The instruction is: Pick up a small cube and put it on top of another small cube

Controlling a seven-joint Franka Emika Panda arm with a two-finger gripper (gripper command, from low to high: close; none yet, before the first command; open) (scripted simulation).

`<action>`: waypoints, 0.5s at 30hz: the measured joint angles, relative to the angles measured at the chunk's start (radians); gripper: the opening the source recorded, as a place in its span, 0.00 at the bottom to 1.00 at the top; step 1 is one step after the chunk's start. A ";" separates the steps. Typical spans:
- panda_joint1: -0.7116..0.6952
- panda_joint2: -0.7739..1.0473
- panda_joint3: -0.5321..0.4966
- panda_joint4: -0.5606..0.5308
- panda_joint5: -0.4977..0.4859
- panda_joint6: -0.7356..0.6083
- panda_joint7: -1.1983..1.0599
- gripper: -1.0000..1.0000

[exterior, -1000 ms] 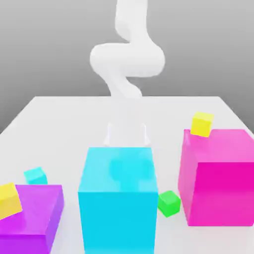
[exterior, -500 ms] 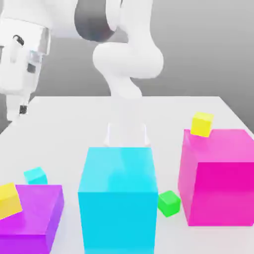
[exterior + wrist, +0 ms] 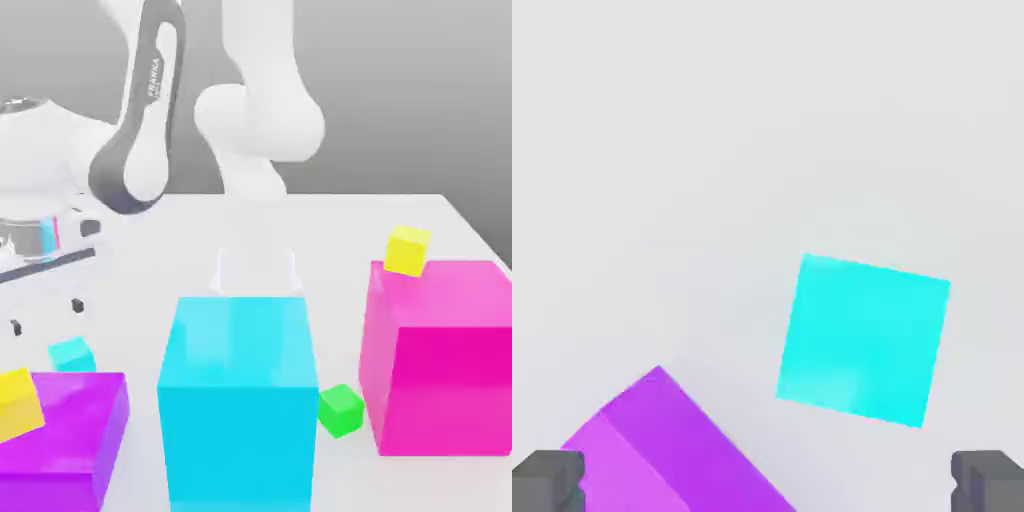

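Observation:
My gripper (image 3: 46,315) hangs open and empty at the exterior view's left, just above a small cyan cube (image 3: 72,353) on the white table. In the hand view that small cyan cube (image 3: 864,338) lies ahead of my gripper (image 3: 768,485), with the two grey fingertips (image 3: 547,480) wide apart. A small yellow cube (image 3: 18,402) rests tilted on the big purple block (image 3: 65,435). Another small yellow cube (image 3: 408,250) sits on the big magenta block (image 3: 440,355). A small green cube (image 3: 340,409) lies on the table between the big cyan and magenta blocks.
A tall big cyan block (image 3: 238,400) stands at the front middle, before the arm's base (image 3: 255,270). The purple block's corner (image 3: 672,450) lies close beside the small cyan cube. The white table (image 3: 400,215) stretches behind the blocks.
The arm has swung in and come down at the exterior view's left, from out of view to just above the small cyan cube. The cubes and blocks have not moved.

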 joint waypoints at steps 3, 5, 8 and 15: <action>-0.001 0.101 0.005 0.009 0.016 0.081 0.012 0.50; -0.007 0.172 0.014 0.020 0.026 0.140 0.008 0.50; -0.014 0.234 0.022 0.031 0.031 0.191 0.004 0.00; -0.012 0.212 0.020 0.027 0.030 0.174 0.005 0.00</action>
